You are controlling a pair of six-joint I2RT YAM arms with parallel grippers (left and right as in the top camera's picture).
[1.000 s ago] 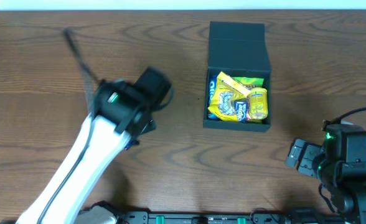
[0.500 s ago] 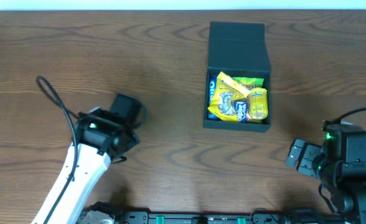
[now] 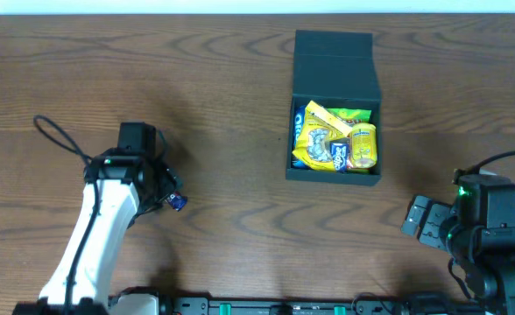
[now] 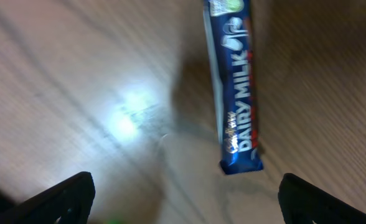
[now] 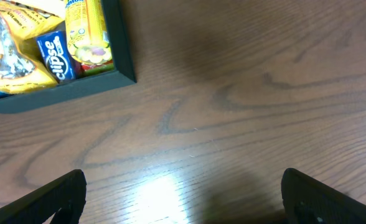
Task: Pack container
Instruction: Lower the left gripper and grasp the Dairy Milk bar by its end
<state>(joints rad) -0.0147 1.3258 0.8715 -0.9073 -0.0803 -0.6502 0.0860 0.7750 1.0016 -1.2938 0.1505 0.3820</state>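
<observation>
Brown wood-grain tabletop (image 3: 240, 96) with some glare on it; on the left, the left fingers (image 4: 65, 196) are spread wide open over a blue Dairy Milk bar (image 4: 236, 93) lying flat. Right of the middle, toward the far edge, sits the dark teal container (image 3: 335, 66), flap lid up, full of snack packets (image 3: 336, 140), and the right fingers (image 5: 46, 199) hang wide open and empty at the near right.

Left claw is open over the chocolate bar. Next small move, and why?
Probably lower the left claw around the Dairy Milk bar, then close. The bar lies flat on the table, ungripped, lengthwise just ahead of the open jaws, so they would pinch its width. The container stands open.
</observation>
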